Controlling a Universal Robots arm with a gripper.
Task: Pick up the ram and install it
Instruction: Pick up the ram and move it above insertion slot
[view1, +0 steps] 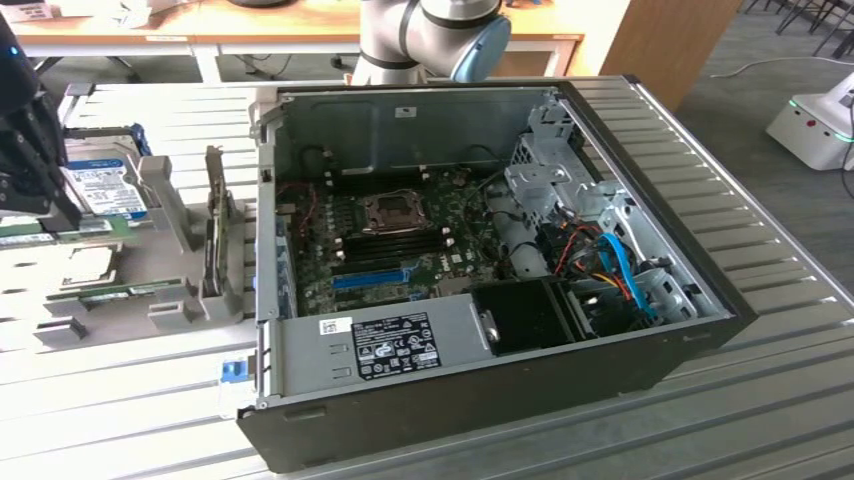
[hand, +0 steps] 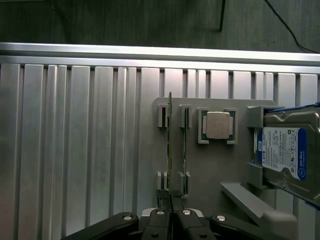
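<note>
With its thin edge down, the ram (hand: 170, 145) is held upright in the air above a gray holder (hand: 210, 175), which is laid on the ribbed metal table (hand: 75, 150). The gripper (hand: 171, 205) is placed near the middle of the ram. Its two fingers are pressed together on the green board, so the ram is pinched between them. A second thin stick (hand: 185, 145) is set in the holder's slots, lower than the ram. A square silver chip (hand: 218, 125) is laid in the holder past that stick, and a silver hard drive (hand: 285, 152) with a blue label is propped near the chip. An open computer case (view1: 507, 400) is seen on the same table, to the exterior view's right of the holder. Inside it, a green motherboard (view1: 441, 250) and a long blue slot (view1: 367, 278) can be seen.
</note>
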